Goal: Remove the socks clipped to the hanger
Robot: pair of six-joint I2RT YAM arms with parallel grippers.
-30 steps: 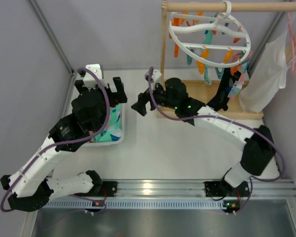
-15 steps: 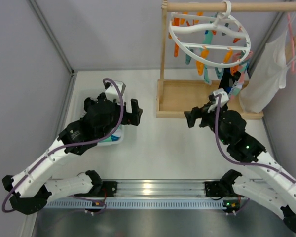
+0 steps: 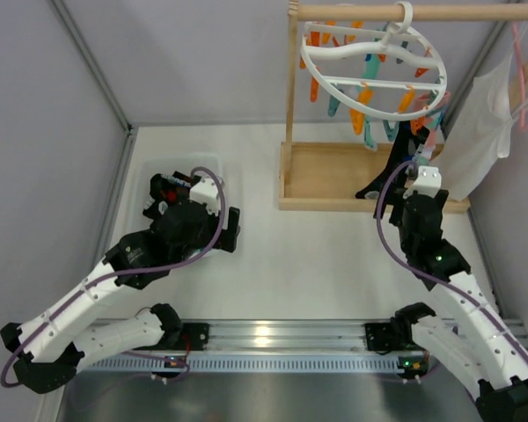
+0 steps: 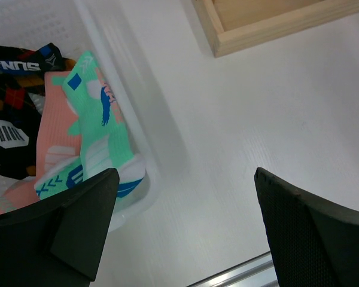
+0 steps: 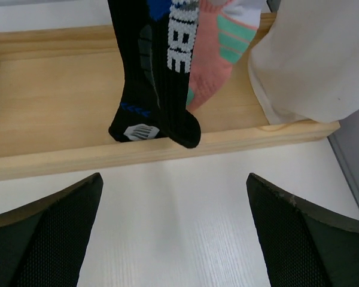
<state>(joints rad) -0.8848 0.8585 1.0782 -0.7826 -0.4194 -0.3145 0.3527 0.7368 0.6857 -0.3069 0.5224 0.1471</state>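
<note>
Socks (image 5: 152, 78) cropped above, basket (image 4: 131, 101) cut off

Blk sock (image 5: 143, 72) w/ white lettering, salmon sock (image 5: 206, 66) w/ teal stripes — hanger (image 3: 378, 84) white, clips (image 3: 363, 107) orange & teal.

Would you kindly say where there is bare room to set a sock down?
Bare table lies between the basket, the wooden base and the rail. The base's left half is bare. Crowded: the sock-filled basket, and the base's right end under the black sock, pink sock and white garment.
</note>
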